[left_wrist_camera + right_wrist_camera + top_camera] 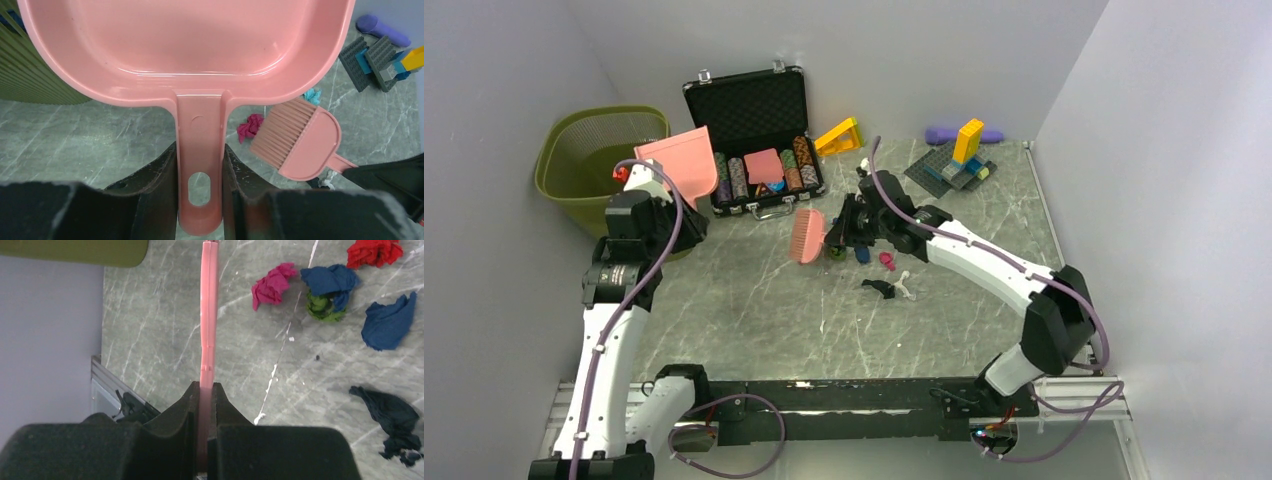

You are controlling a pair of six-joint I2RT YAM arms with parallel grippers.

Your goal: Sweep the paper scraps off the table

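Note:
My left gripper [652, 185] [200, 172] is shut on the handle of a pink dustpan [680, 160] [190, 45], held up at the table's far left by the bin. My right gripper [839, 232] [205, 395] is shut on the handle of a pink brush [808, 235] [209, 315] [300, 142], bristles facing left. Paper scraps lie on the marble table [754, 300] around the brush: magenta [272, 285], blue [327, 279], green [325, 309], red [375, 251], another blue [387, 325] and dark navy [395, 417]. A black scrap [879, 288] and a white scrap [905, 286] lie nearer.
A green mesh bin [599, 155] stands at the far left. An open black case of poker chips [754, 140] sits at the back, a yellow wedge [839, 137] beside it. A dark baseplate with blocks [954, 165] and a purple object [944, 133] are at the back right.

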